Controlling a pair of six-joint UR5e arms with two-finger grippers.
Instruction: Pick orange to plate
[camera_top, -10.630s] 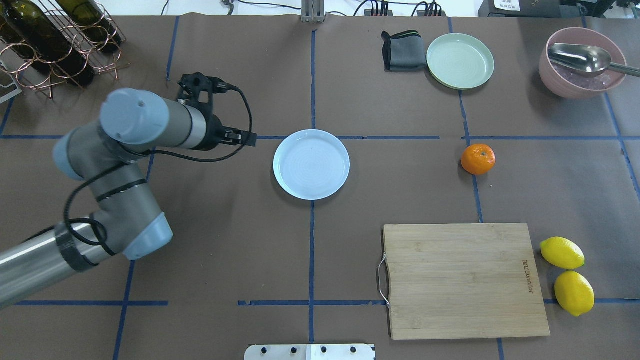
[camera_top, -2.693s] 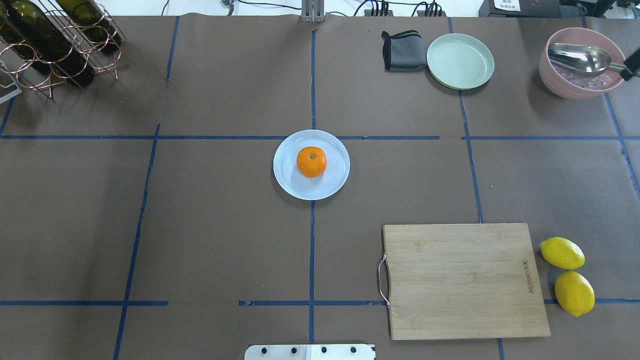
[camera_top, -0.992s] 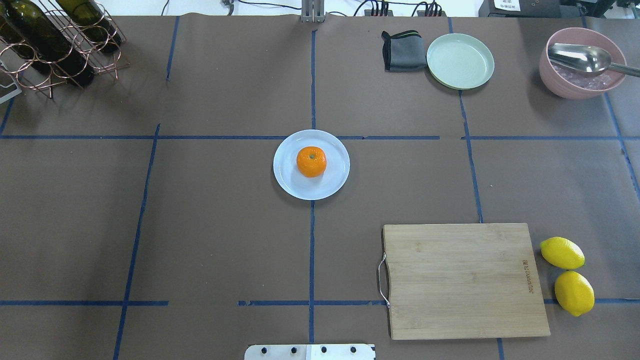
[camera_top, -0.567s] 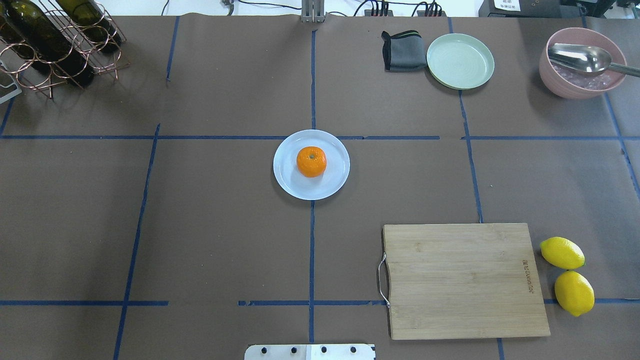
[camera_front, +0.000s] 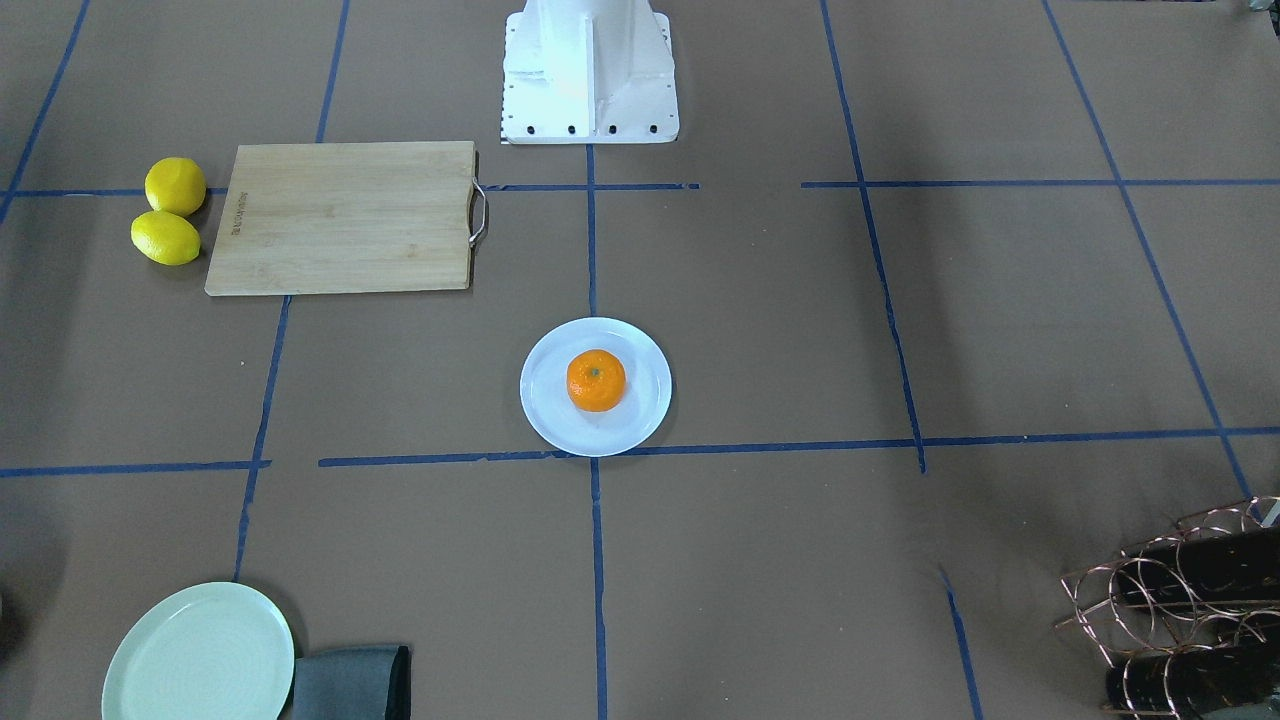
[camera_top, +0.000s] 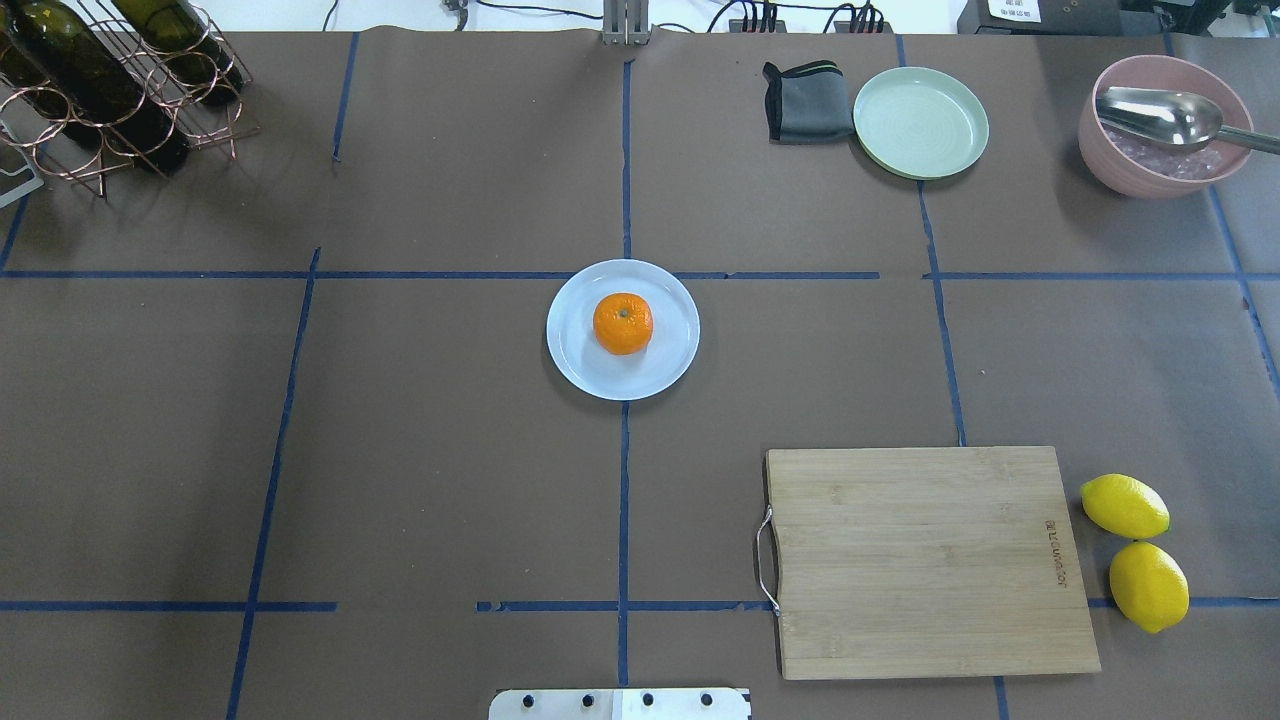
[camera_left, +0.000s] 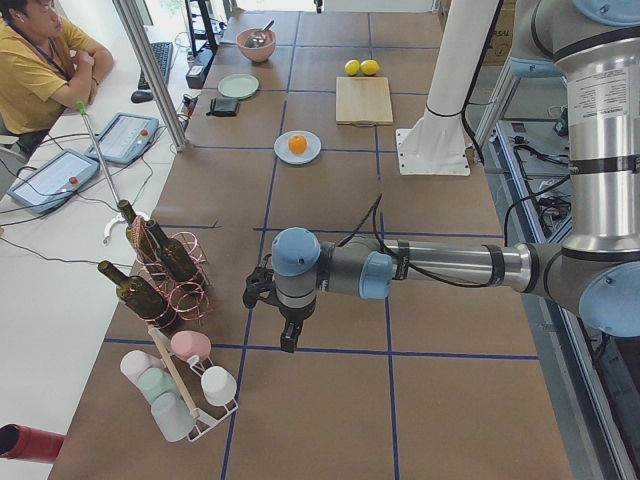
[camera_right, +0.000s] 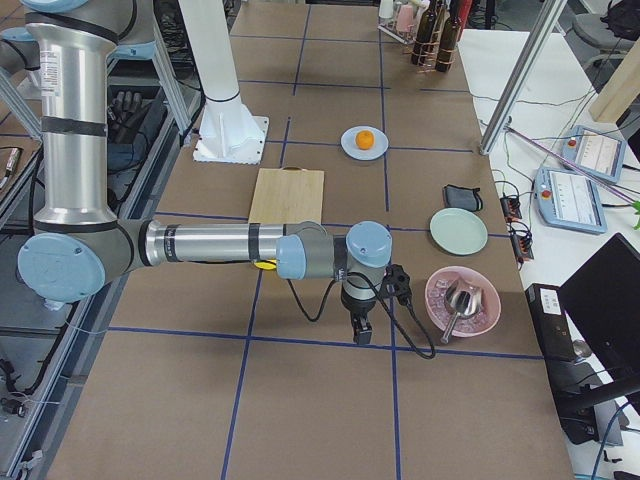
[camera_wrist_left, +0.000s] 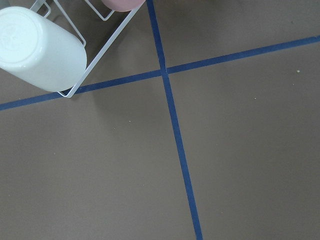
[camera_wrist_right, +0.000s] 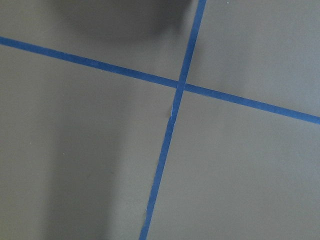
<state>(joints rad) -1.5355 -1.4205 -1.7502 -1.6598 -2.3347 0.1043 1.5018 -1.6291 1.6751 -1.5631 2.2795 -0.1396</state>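
The bright orange (camera_top: 622, 323) sits upright, stem dot up, in the middle of the pale bluish-white plate (camera_top: 672, 352) at the table's centre; it also shows as the orange (camera_front: 596, 380) on the plate (camera_front: 646, 405) in the front view. Nothing holds it. Neither arm reaches the overhead or front view. My left gripper (camera_left: 288, 341) hangs over bare table beside the bottle rack, far from the plate. My right gripper (camera_right: 361, 333) points down near the pink bowl. Only the side views show them, so I cannot tell whether they are open or shut.
A wooden cutting board (camera_top: 928, 560) lies front right with two lemons (camera_top: 1135, 550) beside it. A pale green plate (camera_top: 920, 122), a grey cloth (camera_top: 805, 102) and a pink bowl with a spoon (camera_top: 1165, 125) stand at the back right. A bottle rack (camera_top: 110, 80) is back left.
Since the oldest frame the orange has gone from the table's right side onto the plate, and the left arm has left the overhead view. Over the last second nothing has moved.
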